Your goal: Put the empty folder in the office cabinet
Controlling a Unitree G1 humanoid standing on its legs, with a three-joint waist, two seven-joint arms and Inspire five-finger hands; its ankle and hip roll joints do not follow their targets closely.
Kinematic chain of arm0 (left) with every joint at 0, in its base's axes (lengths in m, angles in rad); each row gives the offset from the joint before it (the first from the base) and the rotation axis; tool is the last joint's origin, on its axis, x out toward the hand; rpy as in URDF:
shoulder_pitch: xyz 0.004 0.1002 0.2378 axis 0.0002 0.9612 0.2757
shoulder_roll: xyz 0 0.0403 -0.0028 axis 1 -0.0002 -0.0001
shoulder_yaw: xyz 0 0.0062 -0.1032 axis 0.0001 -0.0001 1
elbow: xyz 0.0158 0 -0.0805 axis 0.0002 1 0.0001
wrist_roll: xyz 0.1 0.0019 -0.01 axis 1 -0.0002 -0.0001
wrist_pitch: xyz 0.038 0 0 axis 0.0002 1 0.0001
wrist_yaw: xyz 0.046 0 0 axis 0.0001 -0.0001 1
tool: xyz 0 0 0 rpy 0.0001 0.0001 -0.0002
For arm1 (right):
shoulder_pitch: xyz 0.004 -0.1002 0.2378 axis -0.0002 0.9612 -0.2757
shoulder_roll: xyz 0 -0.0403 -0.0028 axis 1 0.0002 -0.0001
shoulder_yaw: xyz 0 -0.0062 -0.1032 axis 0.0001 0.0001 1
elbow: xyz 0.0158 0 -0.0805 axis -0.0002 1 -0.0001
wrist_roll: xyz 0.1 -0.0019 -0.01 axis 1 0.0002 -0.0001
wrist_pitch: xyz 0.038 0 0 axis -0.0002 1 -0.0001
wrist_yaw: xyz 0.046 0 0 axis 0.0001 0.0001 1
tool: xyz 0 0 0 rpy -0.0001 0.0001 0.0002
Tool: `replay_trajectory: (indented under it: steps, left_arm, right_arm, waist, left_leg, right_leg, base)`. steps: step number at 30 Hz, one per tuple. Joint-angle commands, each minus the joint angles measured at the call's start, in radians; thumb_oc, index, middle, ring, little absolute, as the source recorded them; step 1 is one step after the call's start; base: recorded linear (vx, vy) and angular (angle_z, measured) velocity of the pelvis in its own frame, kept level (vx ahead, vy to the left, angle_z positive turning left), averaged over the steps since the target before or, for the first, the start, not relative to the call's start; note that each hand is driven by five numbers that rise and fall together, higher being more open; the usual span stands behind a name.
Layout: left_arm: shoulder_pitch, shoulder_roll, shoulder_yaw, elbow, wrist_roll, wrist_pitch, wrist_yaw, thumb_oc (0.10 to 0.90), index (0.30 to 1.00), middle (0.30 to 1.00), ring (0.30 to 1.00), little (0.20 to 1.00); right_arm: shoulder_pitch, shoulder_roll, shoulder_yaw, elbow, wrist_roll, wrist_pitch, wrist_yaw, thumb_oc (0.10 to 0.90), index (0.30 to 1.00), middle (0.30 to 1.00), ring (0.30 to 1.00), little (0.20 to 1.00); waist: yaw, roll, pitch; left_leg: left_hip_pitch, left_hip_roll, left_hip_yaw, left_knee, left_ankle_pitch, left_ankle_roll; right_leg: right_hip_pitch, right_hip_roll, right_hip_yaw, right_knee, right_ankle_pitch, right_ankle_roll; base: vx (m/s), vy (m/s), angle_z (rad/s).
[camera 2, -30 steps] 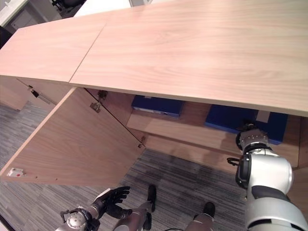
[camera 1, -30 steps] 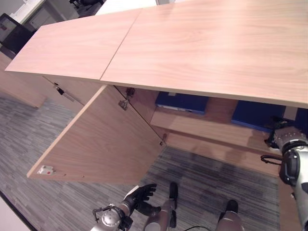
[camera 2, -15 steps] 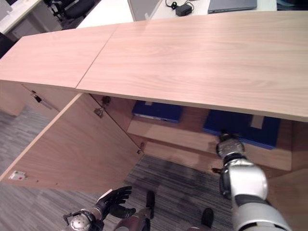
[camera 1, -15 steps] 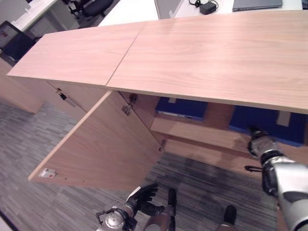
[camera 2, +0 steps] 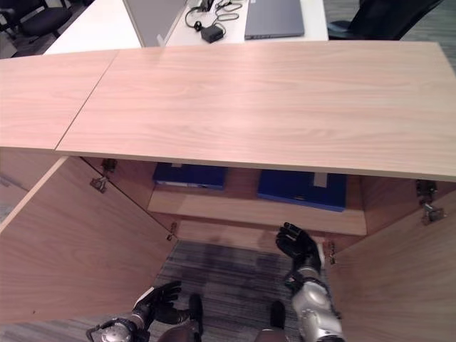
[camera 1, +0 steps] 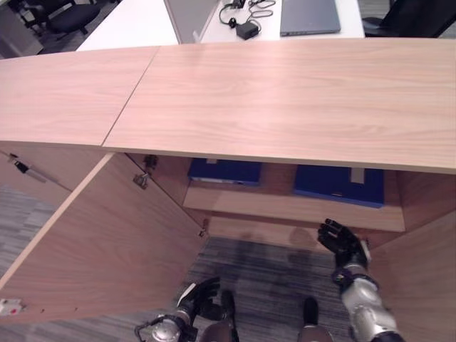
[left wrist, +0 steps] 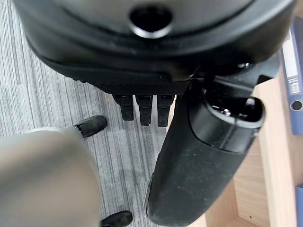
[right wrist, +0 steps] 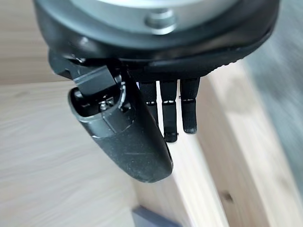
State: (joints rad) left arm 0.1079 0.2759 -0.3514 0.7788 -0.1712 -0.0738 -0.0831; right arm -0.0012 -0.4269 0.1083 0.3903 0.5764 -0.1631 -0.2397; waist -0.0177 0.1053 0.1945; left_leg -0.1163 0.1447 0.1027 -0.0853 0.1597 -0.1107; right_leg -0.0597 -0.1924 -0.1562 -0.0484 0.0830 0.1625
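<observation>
The long light-wood office cabinet (camera 1: 285, 92) stands with both doors swung open, the left door (camera 1: 107, 242) and the right door (camera 2: 399, 278). On its inner shelf (camera 2: 256, 210) lie 2 dark blue flat folders, one to the left (camera 2: 191, 175) and one to the right (camera 2: 303, 189). The right hand (camera 2: 298, 246) hovers just before the shelf edge, fingers relaxed and spread, holding nothing. The left hand (camera 1: 201, 299) hangs low over the grey striped carpet (camera 1: 263, 278), fingers loosely open, also empty. Judging by this, the folder is already placed; closing the doors may remain.

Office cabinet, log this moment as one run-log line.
cabinet: doors open | blue folders: on shelf | right hand: open, empty, below shelf | left hand: open, low
</observation>
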Motion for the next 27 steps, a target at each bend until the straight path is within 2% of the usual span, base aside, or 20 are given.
replay_trajectory:
  steps: [1, 2, 6, 7, 15, 22, 27]
  left_arm:
    - [-0.051, 0.010, 0.002, 0.081, 0.105, -0.051, -0.003, 0.800, 0.900, 0.900, 0.900, 0.900]
    - [-0.058, 0.002, 0.013, 0.117, 0.114, -0.057, 0.002, 0.800, 0.900, 0.900, 0.900, 0.900]
    - [-0.061, 0.003, 0.020, 0.139, 0.125, -0.061, 0.004, 0.800, 0.900, 0.900, 0.900, 0.900]
    - [-0.058, 0.007, 0.015, 0.144, 0.135, -0.065, -0.003, 0.800, 0.900, 0.900, 0.900, 0.900]
    - [-0.056, 0.027, -0.014, 0.145, 0.135, -0.068, -0.018, 0.800, 0.900, 0.900, 0.900, 0.900]
    - [-0.065, 0.048, -0.059, 0.171, 0.156, -0.077, -0.010, 0.800, 0.900, 0.900, 0.900, 0.900]
    - [-0.067, 0.052, -0.071, 0.178, 0.158, -0.083, -0.001, 0.800, 0.900, 0.900, 0.900, 0.900]
  right_arm:
    - [-0.115, -0.046, -0.027, -0.108, -0.242, -0.071, 0.057, 0.400, 0.300, 0.300, 0.300, 0.300]
    - [-0.123, -0.072, -0.027, -0.085, -0.306, -0.063, 0.049, 0.400, 0.300, 0.300, 0.300, 0.300]
    - [-0.142, -0.122, -0.027, -0.062, -0.407, -0.049, 0.032, 0.400, 0.300, 0.300, 0.300, 0.300]
    - [-0.172, -0.150, -0.021, -0.007, -0.469, -0.033, 0.014, 0.400, 0.300, 0.300, 0.300, 0.300]
    - [-0.328, -0.198, 0.038, 0.207, -0.485, -0.003, 0.002, 0.400, 0.300, 0.300, 0.300, 0.300]
    - [-0.522, -0.247, 0.146, 0.465, -0.491, 0.029, 0.005, 0.400, 0.300, 0.300, 0.300, 0.300]
    - [-0.590, -0.262, 0.185, 0.530, -0.489, 0.038, 0.012, 0.400, 0.300, 0.300, 0.300, 0.300]
  waist:
    - [0.029, 0.003, -0.007]
    - [0.031, 0.000, -0.011]
    - [0.034, -0.004, -0.012]
    - [0.042, -0.005, -0.012]
    - [0.068, -0.001, 0.007]
    - [0.107, 0.020, 0.056]
    - [0.123, 0.034, 0.080]
  left_leg:
    - [0.091, 0.042, 0.018, 0.005, -0.120, -0.066]
    - [0.091, 0.043, 0.020, 0.004, -0.120, -0.066]
    - [0.091, 0.047, 0.021, 0.004, -0.121, -0.066]
    - [0.090, 0.049, 0.020, 0.005, -0.121, -0.066]
    - [0.079, 0.051, 0.010, 0.009, -0.117, -0.066]
    - [0.045, 0.057, -0.008, 0.016, -0.098, -0.072]
    - [0.028, 0.059, -0.014, 0.021, -0.089, -0.073]
  right_leg:
    - [-0.043, -0.022, 0.029, 0.123, -0.142, 0.031]
    - [-0.044, -0.020, 0.030, 0.119, -0.140, 0.031]
    - [-0.049, -0.017, 0.033, 0.122, -0.140, 0.031]
    - [-0.047, -0.016, 0.033, 0.122, -0.143, 0.030]
    - [-0.066, -0.010, 0.035, 0.146, -0.154, 0.027]
    - [-0.107, -0.009, 0.027, 0.189, -0.164, 0.024]
    - [-0.130, -0.011, 0.027, 0.210, -0.168, 0.023]
  base:
    - [0.02, -0.045, -0.04]
    - [0.00, 0.000, 0.00]
    - [0.01, -0.021, -0.02]
    - [0.00, -0.030, 0.00]
    - [0.00, 0.000, 0.00]
    - [-0.05, -0.003, 0.07]
    - [-0.02, -0.001, 0.09]
